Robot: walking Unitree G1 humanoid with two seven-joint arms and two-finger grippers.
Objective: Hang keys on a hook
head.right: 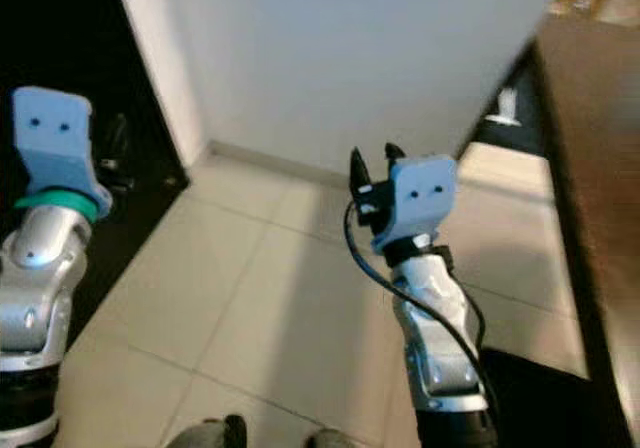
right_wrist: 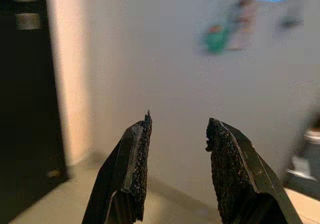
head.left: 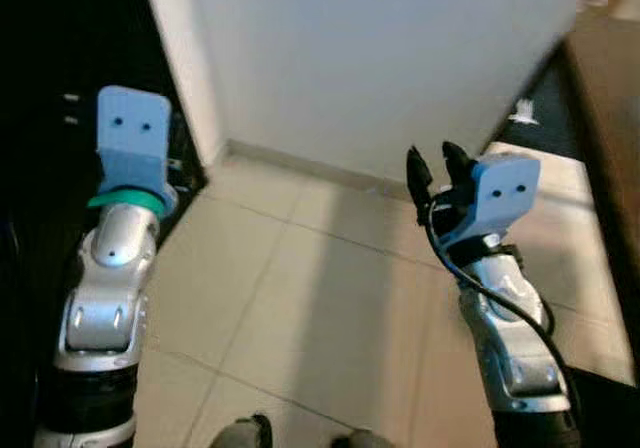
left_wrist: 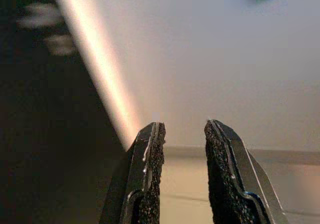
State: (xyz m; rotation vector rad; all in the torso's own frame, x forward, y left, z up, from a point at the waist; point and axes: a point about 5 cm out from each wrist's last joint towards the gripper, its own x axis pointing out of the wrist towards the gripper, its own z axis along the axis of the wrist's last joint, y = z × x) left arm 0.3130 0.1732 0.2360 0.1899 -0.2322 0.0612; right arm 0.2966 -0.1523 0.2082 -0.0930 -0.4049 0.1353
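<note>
Reaching forward toward the white wall (head.left: 400, 58), both arms are raised, left tool (left_wrist: 182, 134) and right tool (right_wrist: 177, 126) spread, empty.

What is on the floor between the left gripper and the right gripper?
Nothing. In the left eye view, only bare beige floor tiles lie between the left gripper and the right gripper, with the white wall behind them.

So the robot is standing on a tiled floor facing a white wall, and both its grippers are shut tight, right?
Not quite. The floor is tiled and the wall is white, but both grippers are open. The left wrist view shows a gap between the left gripper fingers, and the right wrist view shows the same for the right gripper.
</note>
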